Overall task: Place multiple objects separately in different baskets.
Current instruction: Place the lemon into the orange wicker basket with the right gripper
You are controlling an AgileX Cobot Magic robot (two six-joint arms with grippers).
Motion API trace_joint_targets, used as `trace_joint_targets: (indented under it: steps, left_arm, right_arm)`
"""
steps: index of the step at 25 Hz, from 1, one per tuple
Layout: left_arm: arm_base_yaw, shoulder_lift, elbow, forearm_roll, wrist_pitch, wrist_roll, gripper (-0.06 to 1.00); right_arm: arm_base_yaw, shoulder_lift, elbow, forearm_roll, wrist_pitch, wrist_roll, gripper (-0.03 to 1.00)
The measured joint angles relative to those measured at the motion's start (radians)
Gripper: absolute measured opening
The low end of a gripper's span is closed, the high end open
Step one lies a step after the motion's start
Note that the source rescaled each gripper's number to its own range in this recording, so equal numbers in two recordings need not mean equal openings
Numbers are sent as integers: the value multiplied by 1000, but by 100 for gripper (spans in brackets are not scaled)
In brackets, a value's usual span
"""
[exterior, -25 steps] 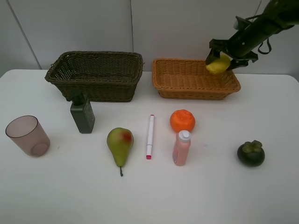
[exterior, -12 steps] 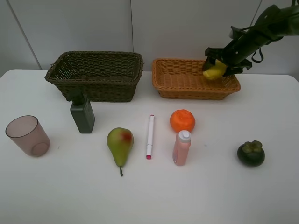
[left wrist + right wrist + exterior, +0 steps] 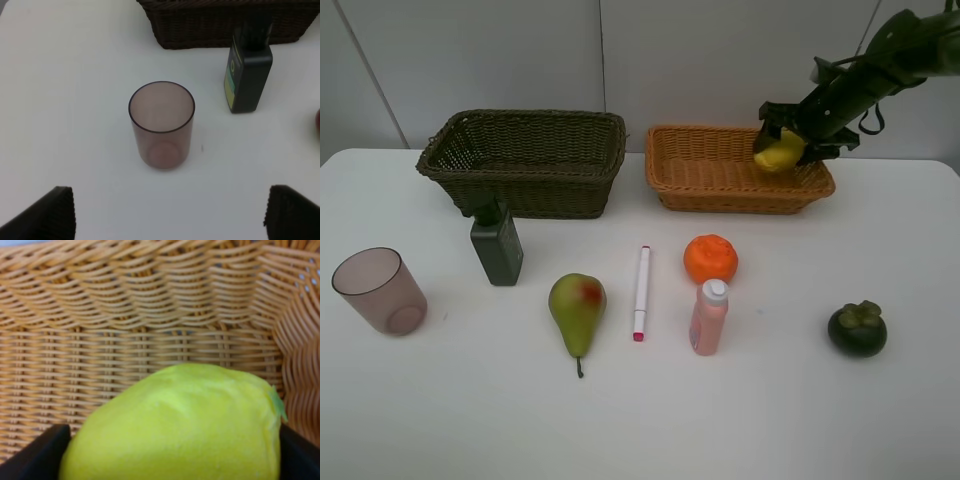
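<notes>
1. R jaws clenched on lemon [image 3: 779, 152], one each side of it; wrist cam: lemon fills the gap, tan weave close behind
2. Lemon is over the 3 o'clock end of tan basket [image 3: 740, 200]; can't tell if it touches the weave
3. L jaws released, spread wide, nothing betw them; cup [image 3: 161, 125] upright on bench [image 3: 770, 420] ahead of them, at their 12
4. High cam, dial centred on marker [image 3: 641, 292]: dark basket [image 3: 525, 190] at 11, tan basket at 1, cup at 9 far out, green bottle [image 3: 497, 245] at 10, upright, just in front of dark basket
5. Marker lies along 12–6, pink tip at 6; pear [image 3: 577, 308] lies near at 9, stem toward 6
6. Orange [image 3: 710, 258] at 2; pink bottle [image 3: 708, 318] upright just at 6 of orange; mangosteen [image 3: 857, 328] at 3, well apart
</notes>
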Motion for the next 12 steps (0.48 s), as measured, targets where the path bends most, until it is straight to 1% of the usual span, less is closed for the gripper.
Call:
trace_joint_targets:
  steps: [3, 4, 7, 12]
  left_arm:
    - [0, 0, 0, 0, 0, 0, 100]
    - [0, 0, 0, 0, 0, 0, 100]
    - [0, 0, 0, 0, 0, 0, 100]
    - [0, 0, 0, 0, 0, 0, 100]
  right_arm:
    - [3, 3, 0, 2, 13, 0, 92]
    - [6, 0, 0, 2, 15, 0, 95]
    - [18, -11, 0, 2, 17, 0, 98]
    - [41, -48, 0, 2, 18, 0, 99]
